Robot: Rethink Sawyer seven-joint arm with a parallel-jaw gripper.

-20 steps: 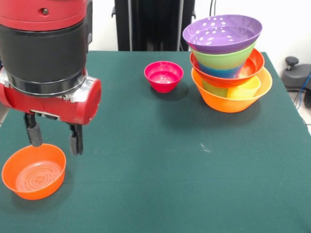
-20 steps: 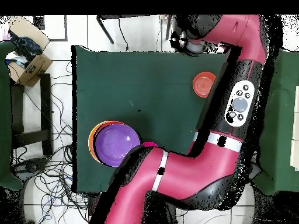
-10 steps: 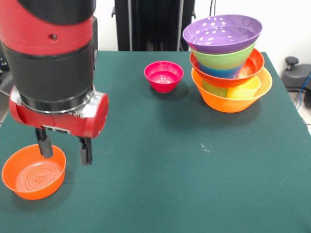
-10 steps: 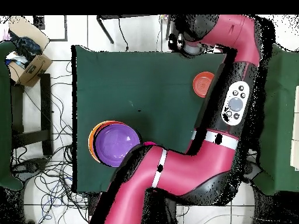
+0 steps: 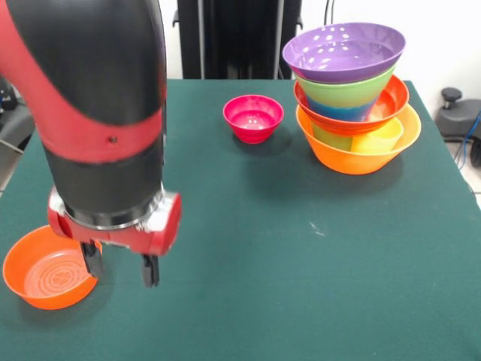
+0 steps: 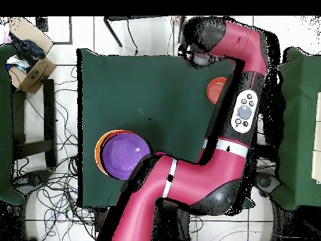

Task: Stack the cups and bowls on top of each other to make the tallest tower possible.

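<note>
The tower stands at the right of the front view: a big orange bowl (image 5: 353,154) holds a yellow cup (image 5: 380,137) and a green cup (image 5: 328,135). Above them sit the red-orange bowl (image 5: 392,102), blue bowl (image 5: 337,111), lime green bowl (image 5: 349,90) and purple bowl (image 5: 343,49). The purple cup is hidden. A small pink bowl (image 5: 253,116) stands alone. A small orange bowl (image 5: 43,267) sits at the near left. My gripper (image 5: 121,265) is open and empty, low over the table, one finger (image 5: 92,259) at that bowl's right rim.
In the overhead view the purple bowl (image 6: 125,155) tops the tower and the small orange bowl (image 6: 215,90) is half hidden by my arm. A cardboard box (image 6: 28,59) and cables lie off the table. The table's near edge is close to the gripper.
My gripper has moved almost straight down beside the small orange bowl. It stays open. The bowls have not moved.
</note>
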